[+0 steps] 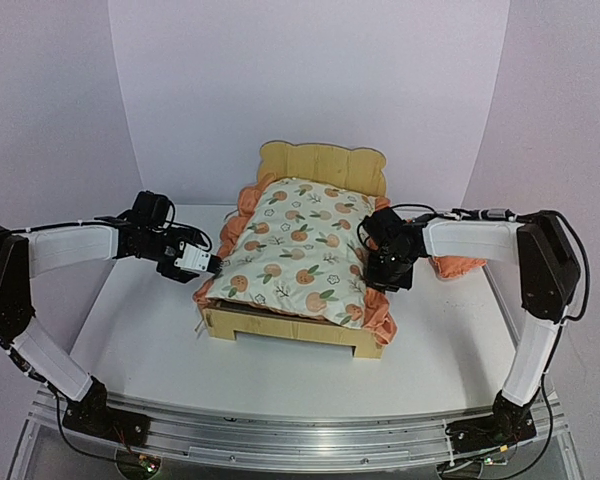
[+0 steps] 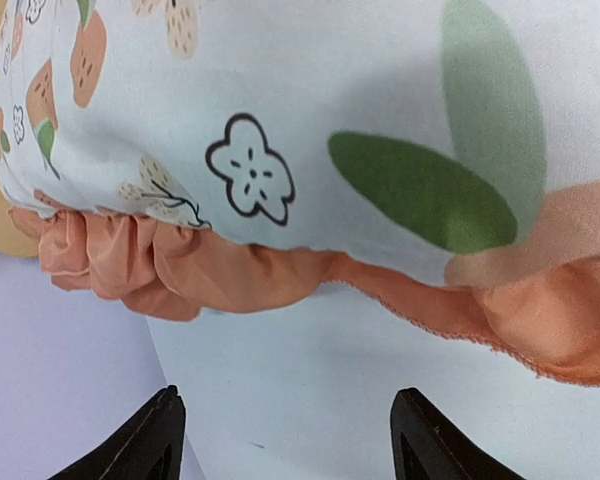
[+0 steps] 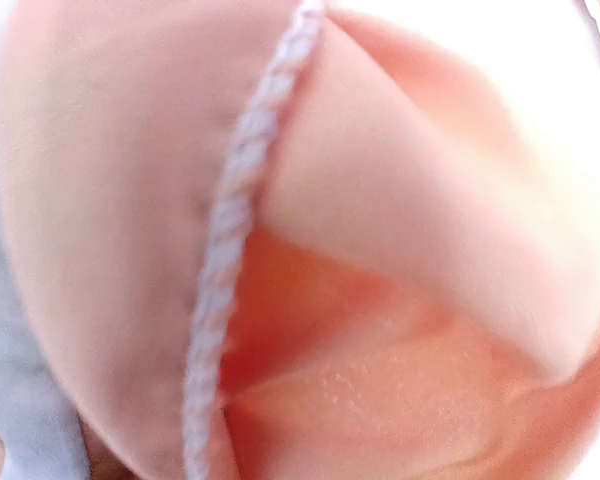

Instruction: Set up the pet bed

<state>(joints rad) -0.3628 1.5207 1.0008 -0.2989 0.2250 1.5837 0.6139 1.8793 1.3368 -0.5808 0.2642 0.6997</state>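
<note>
1. pet bed [image 1: 280,325] is sitting in the middle of the table [image 1: 140,340], with the orange-print mattress pad [image 1: 300,245] lying on it.
2. left gripper [image 1: 216,265] is hovering wide open, holding nothing, just beside the pad's left ruffle [image 2: 180,270].
3. right gripper [image 1: 385,275] is sitting at the pad's right edge; i am seeing only blurred orange fabric [image 3: 380,300] there, so i cannot tell its grip.

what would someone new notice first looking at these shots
The orange-print mattress pad grabs the eye, puffed up on the small plywood pet bed at mid-table, its orange ruffle spilling over both side rails. Both arms reach in from the sides: the left gripper open at the pad's left edge, the right gripper down at its right edge, its wrist view filled with blurred orange fabric.
</note>
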